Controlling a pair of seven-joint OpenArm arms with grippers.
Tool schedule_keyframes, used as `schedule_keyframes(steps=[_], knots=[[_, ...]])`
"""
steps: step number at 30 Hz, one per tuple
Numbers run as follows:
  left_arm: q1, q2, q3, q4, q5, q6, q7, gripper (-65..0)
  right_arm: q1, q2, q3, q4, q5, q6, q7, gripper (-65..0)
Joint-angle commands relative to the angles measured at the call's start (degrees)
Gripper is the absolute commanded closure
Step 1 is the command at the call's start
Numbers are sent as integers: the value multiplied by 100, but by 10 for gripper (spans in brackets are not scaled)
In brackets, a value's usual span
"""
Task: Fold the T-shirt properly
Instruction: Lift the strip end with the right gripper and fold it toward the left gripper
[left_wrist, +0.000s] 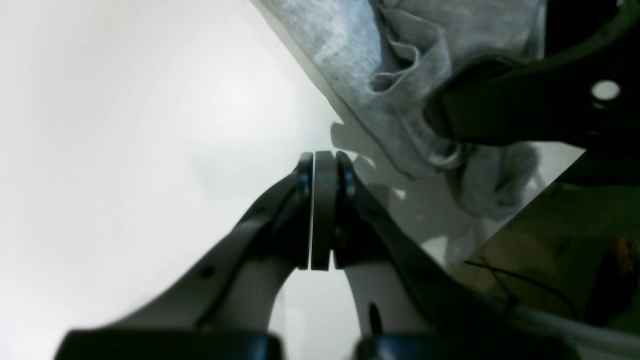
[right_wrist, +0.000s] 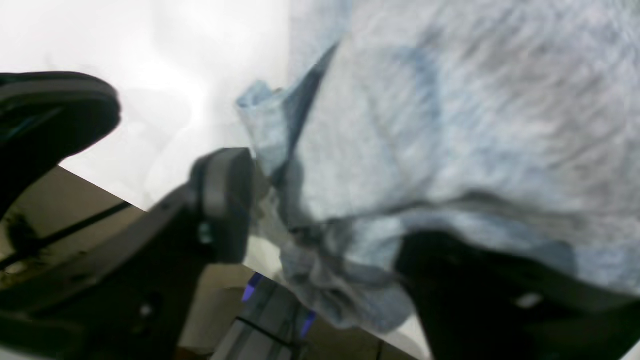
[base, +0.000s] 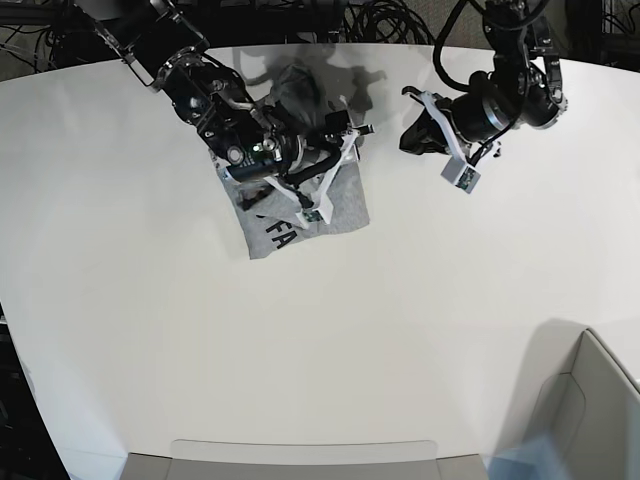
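Seen from the base view, left to right. Far left: bare white table (base: 120, 300), curved along its far edge. Left of centre, toward the far edge: heather-grey T-shirt (base: 345, 205) in a rumpled, partly folded heap, one crumpled part bunched at the far side, a flatter panel nearer the camera showing black block letters "FA" at its near left corner. Directly over the shirt: right gripper (base: 335, 150) on its black arm, reaching in from the upper left. In the right wrist view, right gripper (right_wrist: 320, 230) with jaws spread wide, one dark finger on the left, the other at lower right, bunched grey T-shirt (right_wrist: 425, 125) lying between and over them, nothing pinched; blurred, so contact with the pads not certain. Right of centre, well apart from the shirt: left gripper (base: 412, 135) above bare table, pointing toward the garment. In the left wrist view, left gripper (left_wrist: 322, 210) with both pads pressed flat together, nothing held; T-shirt (left_wrist: 350, 50) beyond at upper right, its rumpled edge under the other arm's dark finger. Far right, near corner: a grey box (base: 590, 410), open-topped.
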Motion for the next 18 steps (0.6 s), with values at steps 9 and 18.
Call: schedule_keyframes(steps=[9,18], knots=[[-26,-163,-26,104,-109,1,-68,0,613,-35,-308,232,62,-263,-32,-355],[-26,-154,-18,104,-109,1,-68,0,1773,-413,-1847,-902,-140,-263,-32,-355]])
